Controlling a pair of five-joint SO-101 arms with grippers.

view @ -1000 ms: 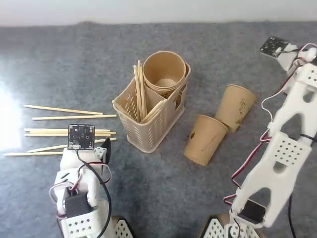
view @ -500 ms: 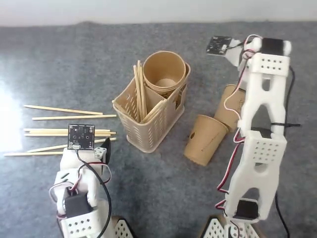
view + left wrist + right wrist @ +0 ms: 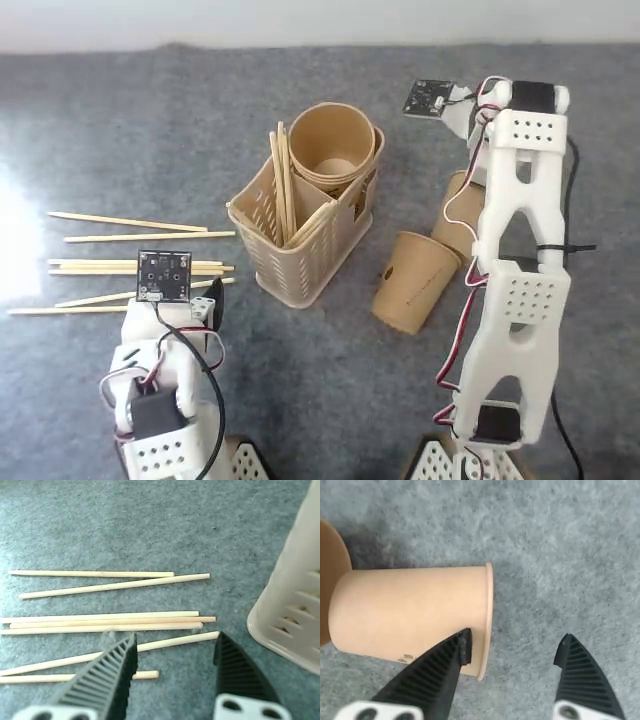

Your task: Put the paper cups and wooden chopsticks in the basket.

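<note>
On the grey felt-like table top (image 3: 120, 120) stands a cream plastic basket (image 3: 300, 255) with slotted walls and inner compartments. One compartment holds a stack of tan paper cups (image 3: 333, 140), mouths up. Another holds a bundle of pale wooden chopsticks (image 3: 283, 185) leaning upright.

Just beside the basket, two more tan cups lie on their sides, touching each other. The nearer cup (image 3: 410, 285) is in plain sight, while the farther cup (image 3: 458, 205) is partly covered by the white right arm (image 3: 520, 250) stretched out above it. In the right wrist view, that farther cup (image 3: 410, 610) shows a smooth tapered wall and a rolled rim. The right gripper (image 3: 516, 636) hangs over it with its jaws spread and nothing between them. One black ribbed finger (image 3: 445, 665) crosses the rim, and the other is over bare table top.

Well apart from the basket on its other side, several loose chopsticks (image 3: 140, 265) lie roughly parallel. They are thin, light sticks (image 3: 105, 621), a few of them touching. The left gripper (image 3: 177, 639) hovers above the ends nearest the basket, jaws wide apart and empty.
</note>
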